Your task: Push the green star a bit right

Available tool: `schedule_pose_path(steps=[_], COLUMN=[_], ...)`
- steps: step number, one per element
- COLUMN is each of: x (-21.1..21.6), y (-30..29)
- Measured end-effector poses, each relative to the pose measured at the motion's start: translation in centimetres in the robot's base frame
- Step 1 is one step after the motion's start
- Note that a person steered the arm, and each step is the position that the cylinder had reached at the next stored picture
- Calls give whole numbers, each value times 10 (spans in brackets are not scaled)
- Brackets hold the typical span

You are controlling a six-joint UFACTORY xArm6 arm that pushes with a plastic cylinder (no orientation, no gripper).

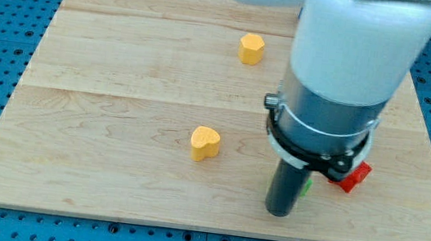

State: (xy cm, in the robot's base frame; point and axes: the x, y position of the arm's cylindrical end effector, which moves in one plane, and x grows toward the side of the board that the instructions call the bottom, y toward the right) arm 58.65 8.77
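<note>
My tip [278, 211] rests near the wooden board's [100, 123] bottom edge, touching the left side of a mostly hidden green block [305, 186], shape indiscernible, beside a red block [352, 178], with a yellow heart-shaped block [205, 143] mid-board and a yellow hexagonal block [251, 49] near the top edge.

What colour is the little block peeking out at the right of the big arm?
Red, seen in the only camera view.

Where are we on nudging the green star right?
Done: my tip has reached the green block, which peeks out on the rod's right; its star shape is hidden. In hand: apparent contact from its left. Left: I can't confirm any shift. The red block sits close on its right.
</note>
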Motion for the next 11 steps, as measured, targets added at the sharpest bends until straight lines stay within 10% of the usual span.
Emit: schedule_pose_path(steps=[4, 11], x=[-27, -18], y=[-60, 14])
